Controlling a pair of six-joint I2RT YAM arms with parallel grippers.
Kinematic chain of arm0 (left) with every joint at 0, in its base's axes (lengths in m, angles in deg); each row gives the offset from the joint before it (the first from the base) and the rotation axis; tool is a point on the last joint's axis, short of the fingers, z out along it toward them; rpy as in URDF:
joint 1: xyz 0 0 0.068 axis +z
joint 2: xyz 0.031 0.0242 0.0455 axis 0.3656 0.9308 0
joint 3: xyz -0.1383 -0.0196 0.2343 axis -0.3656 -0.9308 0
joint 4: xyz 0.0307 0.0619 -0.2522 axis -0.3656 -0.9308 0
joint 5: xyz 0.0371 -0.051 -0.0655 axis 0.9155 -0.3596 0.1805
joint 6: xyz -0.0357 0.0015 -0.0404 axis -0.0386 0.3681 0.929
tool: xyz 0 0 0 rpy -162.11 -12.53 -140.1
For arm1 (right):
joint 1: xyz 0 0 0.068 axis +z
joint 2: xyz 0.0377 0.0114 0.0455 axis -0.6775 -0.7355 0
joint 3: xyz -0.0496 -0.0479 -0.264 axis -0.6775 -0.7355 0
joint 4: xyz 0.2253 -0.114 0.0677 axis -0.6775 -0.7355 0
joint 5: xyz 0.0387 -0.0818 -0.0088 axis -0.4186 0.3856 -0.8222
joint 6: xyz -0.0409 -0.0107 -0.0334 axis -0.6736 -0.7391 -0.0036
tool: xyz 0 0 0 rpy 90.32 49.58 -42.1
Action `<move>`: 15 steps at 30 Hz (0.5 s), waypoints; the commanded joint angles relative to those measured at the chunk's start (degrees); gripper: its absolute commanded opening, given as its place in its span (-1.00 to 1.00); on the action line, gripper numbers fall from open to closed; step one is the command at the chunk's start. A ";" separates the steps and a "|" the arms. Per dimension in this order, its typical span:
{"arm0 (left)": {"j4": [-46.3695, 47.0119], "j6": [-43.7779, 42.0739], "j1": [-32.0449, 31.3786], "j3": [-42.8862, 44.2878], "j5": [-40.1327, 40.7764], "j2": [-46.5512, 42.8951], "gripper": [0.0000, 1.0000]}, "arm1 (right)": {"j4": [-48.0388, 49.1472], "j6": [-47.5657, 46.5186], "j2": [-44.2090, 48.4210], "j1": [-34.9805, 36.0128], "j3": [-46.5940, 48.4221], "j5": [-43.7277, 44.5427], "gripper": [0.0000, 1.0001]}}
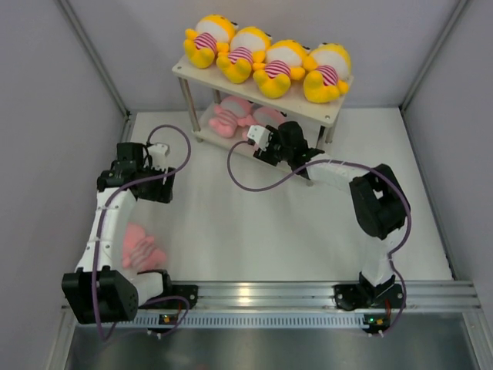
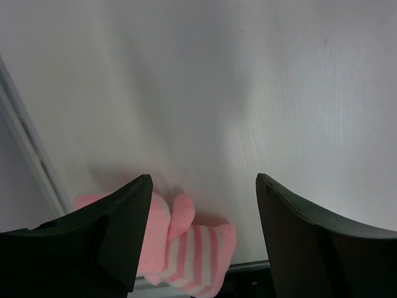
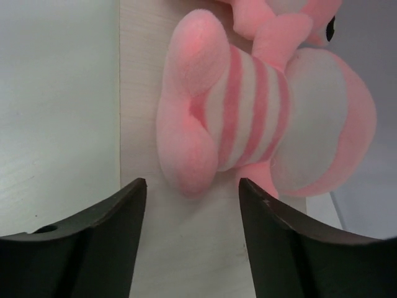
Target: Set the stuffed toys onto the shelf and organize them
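Four yellow toys (image 1: 269, 62) line the top of the shelf (image 1: 182, 69). The right hand (image 3: 192, 184), spread, faces a pink toy (image 3: 254, 112) on the lower board; the left hand (image 2: 203, 179), spread, hangs over the bench (image 1: 254, 223).

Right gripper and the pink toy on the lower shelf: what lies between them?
Nothing. The right wrist view shows the pink toy with its foot reaching the open right gripper, another pink toy beside it.
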 commanded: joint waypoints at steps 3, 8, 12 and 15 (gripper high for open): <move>-1.74 -6.99 0.73 -3.17 17.28 -1.01 0.49 | 1.43 1.63 7.53 1.43 -1.19 0.93 0.37; -1.65 -10.87 8.28 -5.10 17.03 -0.49 0.54 | -0.85 2.34 9.29 3.19 -1.45 3.30 0.44; -0.86 -14.90 14.78 -8.26 16.51 1.79 0.65 | -1.29 2.25 11.30 4.68 -2.24 4.97 0.49; 0.28 -17.10 19.36 -10.55 15.71 3.37 0.65 | -1.20 1.99 12.28 5.74 -2.77 6.47 0.50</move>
